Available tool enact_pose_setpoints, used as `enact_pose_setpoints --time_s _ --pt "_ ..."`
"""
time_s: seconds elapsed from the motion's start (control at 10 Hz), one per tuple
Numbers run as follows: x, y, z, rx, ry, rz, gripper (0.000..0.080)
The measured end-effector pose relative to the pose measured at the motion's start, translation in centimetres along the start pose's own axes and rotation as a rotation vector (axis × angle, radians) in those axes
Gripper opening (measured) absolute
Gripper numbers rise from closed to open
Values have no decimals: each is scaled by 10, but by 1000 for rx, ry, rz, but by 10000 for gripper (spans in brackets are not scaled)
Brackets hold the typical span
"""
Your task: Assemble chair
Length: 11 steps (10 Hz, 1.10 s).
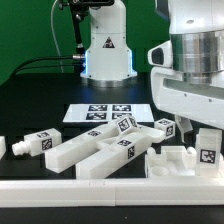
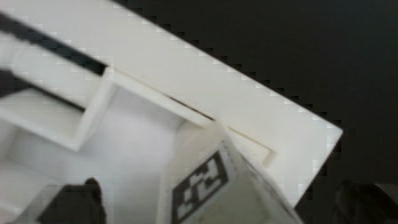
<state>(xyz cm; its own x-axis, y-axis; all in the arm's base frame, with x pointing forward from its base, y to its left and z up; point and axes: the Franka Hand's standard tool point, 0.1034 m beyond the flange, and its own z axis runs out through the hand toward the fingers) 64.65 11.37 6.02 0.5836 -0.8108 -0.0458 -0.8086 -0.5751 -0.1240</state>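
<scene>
Pincer spread above the chair pieces, clustered along the counter front edge from eight to four o'clock in the exterior view; open room toward ten. Wrist view blurred: tagged block stands between cropped fingertips.

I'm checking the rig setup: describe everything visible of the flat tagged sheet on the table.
The marker board is a thin flat white sheet, card-like, printed with several black-and-white square tags. It lies flat on the black table, behind the white chair parts in the exterior view. One tagged part hides its near edge; whether they touch cannot be told.
</scene>
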Motion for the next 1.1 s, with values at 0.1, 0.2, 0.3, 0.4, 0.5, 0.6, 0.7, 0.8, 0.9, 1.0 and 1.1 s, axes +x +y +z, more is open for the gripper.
enact_pose_setpoints --time_s 0.1,0.2,0.3,0.4,0.5,0.6,0.7,0.8,0.9,1.0,1.1 --pt "1 0 0 -1 1 -82 649" --pt "2 1 0 0 1 -194 649" --pt "3 2 0 0 1 -266 649" --pt "4 2 0 -3 3 -354 648" --pt "5 2 0 -5 5 -407 648" --pt "5 3 0 -4 4 -400 648" --pt "5 3 0 -5 4 -382 526" --pt "5 3 0 -5 4 -378 390" --pt "4 3 0 -4 4 -312 390" --pt "4 2 0 -3 4 -222 281" --pt "4 2 0 -3 4 -157 281"
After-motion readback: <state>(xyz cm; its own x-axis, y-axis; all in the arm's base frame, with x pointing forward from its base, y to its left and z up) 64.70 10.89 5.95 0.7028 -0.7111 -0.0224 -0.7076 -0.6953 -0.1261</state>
